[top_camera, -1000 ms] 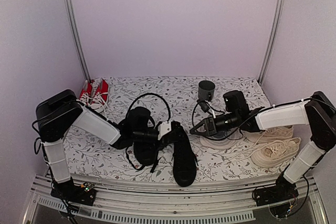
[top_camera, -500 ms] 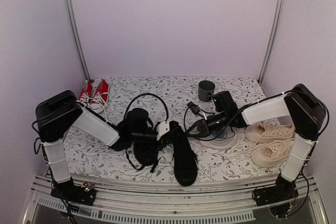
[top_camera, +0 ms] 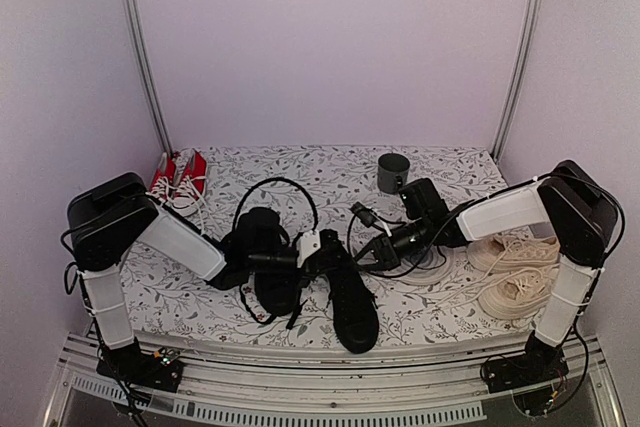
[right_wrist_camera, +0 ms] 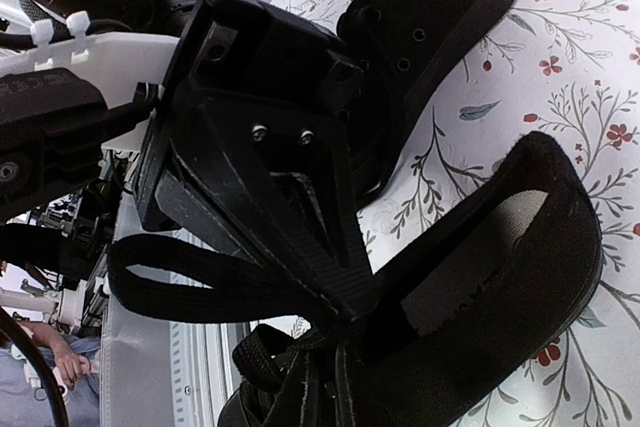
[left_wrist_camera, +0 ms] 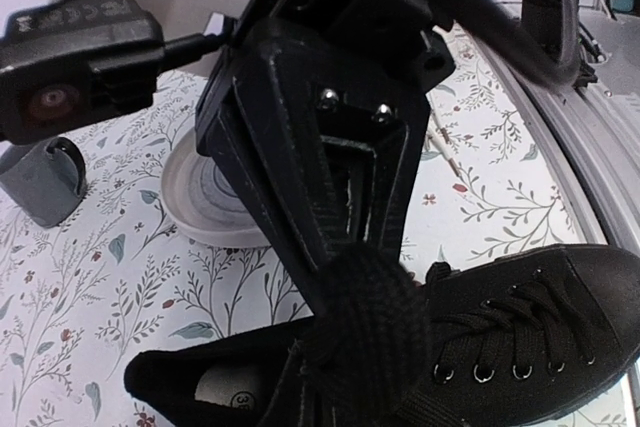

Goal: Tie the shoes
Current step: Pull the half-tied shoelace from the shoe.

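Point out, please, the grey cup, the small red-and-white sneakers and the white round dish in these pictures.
Grey cup (top_camera: pixel 393 172): overhead view, on its outer wall.
Small red-and-white sneakers (top_camera: pixel 182 178): overhead view, on the red side of the pair.
White round dish (left_wrist_camera: pixel 215 192): left wrist view, on its bare inner surface.

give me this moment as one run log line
left gripper: shut on lace | right gripper: shut on lace | black shoes: untied, on table | stage: both arms pinching laces over the right-hand shoe
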{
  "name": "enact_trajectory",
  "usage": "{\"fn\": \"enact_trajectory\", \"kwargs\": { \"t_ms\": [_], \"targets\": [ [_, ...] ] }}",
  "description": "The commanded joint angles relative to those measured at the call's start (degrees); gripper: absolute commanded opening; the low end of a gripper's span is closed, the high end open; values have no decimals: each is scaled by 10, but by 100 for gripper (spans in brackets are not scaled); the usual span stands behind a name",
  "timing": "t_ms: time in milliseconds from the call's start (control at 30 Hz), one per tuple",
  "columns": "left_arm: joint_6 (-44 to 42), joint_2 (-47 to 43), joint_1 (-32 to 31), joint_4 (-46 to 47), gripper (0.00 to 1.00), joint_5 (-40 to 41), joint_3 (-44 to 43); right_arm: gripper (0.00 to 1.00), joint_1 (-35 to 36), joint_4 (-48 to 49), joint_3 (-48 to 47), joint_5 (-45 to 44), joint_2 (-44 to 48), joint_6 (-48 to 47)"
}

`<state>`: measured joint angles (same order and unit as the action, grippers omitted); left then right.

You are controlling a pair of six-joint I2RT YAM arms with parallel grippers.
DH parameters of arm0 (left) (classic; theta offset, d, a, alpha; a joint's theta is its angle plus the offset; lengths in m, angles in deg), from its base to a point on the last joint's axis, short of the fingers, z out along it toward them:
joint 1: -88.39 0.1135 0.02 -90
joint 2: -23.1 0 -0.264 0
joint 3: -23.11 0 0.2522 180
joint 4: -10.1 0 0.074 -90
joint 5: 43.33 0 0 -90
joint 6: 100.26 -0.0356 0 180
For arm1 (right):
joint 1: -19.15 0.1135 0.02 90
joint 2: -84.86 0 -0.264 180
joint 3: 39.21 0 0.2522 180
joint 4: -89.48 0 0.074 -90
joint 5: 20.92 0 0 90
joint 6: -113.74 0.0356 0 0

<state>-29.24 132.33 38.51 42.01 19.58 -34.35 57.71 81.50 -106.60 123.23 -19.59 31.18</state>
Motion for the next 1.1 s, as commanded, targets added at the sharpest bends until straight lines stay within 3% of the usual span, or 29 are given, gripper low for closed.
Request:
{"fn": "enact_trajectory", "kwargs": {
  "t_ms": [0, 833, 933, 1067],
  "targets": [
    [4, -21, 9, 27, 0, 8, 5, 9, 7, -5, -3, 2, -9, -13],
    [21, -13, 15, 51, 0, 3, 13, 18, 29, 39, -6, -3, -9, -15],
    [20, -12, 16, 51, 0, 3, 12, 26, 28, 56, -1, -3, -11, -2],
    [20, -10, 16, 51, 0, 2, 12, 28, 28, 93, 18, 5, 2, 10]
  ]
}}
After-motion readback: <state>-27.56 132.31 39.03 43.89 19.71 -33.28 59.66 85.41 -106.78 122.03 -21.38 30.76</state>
